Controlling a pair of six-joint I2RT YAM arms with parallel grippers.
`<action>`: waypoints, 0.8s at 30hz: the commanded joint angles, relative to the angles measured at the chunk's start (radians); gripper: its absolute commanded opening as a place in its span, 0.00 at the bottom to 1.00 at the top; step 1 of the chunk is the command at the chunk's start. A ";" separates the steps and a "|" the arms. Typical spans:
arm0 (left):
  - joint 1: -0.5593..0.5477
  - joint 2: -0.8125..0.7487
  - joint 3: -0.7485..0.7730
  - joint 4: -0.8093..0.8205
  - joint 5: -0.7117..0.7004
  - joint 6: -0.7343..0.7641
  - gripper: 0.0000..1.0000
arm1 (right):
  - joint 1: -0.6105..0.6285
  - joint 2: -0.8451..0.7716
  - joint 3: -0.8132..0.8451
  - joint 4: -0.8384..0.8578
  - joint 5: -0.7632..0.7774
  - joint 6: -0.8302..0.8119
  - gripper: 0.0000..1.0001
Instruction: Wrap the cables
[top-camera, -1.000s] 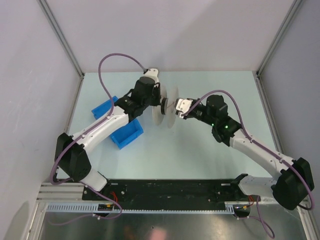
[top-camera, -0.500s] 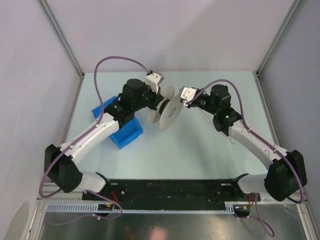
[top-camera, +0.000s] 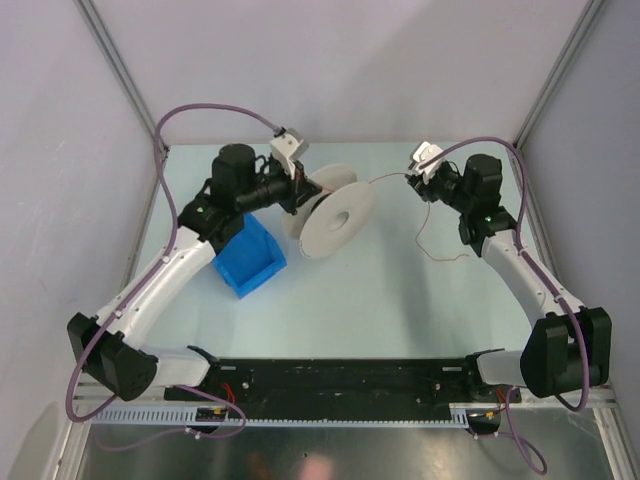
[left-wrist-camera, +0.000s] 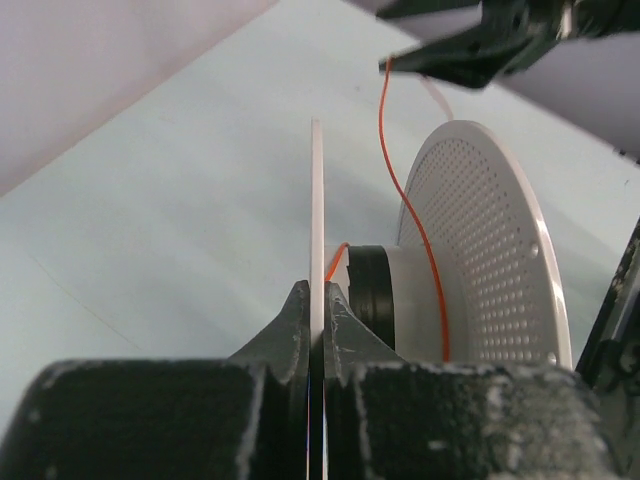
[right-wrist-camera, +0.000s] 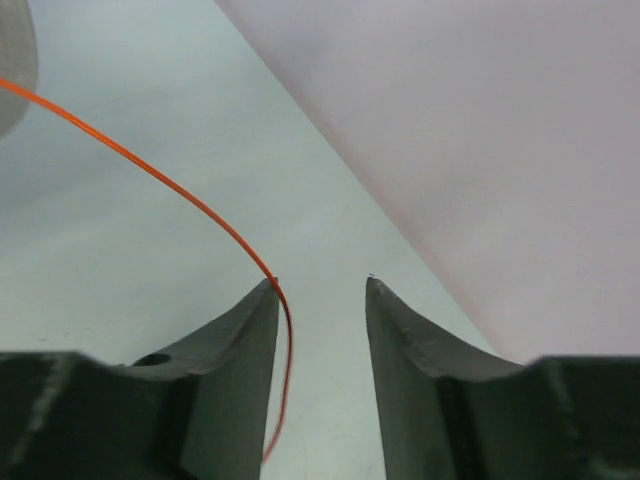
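The grey-white round spool (top-camera: 336, 216) is held off the table, tilted. My left gripper (top-camera: 297, 191) is shut on its thin near flange (left-wrist-camera: 317, 230); the perforated far flange (left-wrist-camera: 490, 250) and black hub show beyond my fingers. The thin reddish-brown wire (top-camera: 385, 179) runs from the spool core (left-wrist-camera: 412, 225) to my right gripper (top-camera: 414, 181), then hangs in a loose loop down to the table (top-camera: 440, 255). In the right wrist view my right gripper (right-wrist-camera: 320, 285) is open, and the wire (right-wrist-camera: 160, 180) lies over the tip and inner face of its left finger, not pinched.
A blue bin (top-camera: 251, 256) sits on the table under my left forearm. Grey walls with metal posts close in the back, left and right. The black mounting rail (top-camera: 340, 380) runs along the near edge.
My right gripper has moved right and toward the back wall, away from the spool, drawing the wire out. My left arm has swung left, and the spool now shows more of its face.
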 joint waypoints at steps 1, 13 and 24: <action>0.062 -0.027 0.175 0.048 0.092 -0.130 0.00 | -0.028 -0.025 0.047 -0.068 -0.029 0.100 0.51; 0.104 0.049 0.431 0.025 0.024 -0.282 0.00 | -0.040 -0.138 -0.054 -0.211 -0.160 0.292 0.99; 0.110 0.089 0.676 0.025 -0.021 -0.444 0.00 | -0.006 -0.188 -0.095 -0.182 -0.256 0.287 0.99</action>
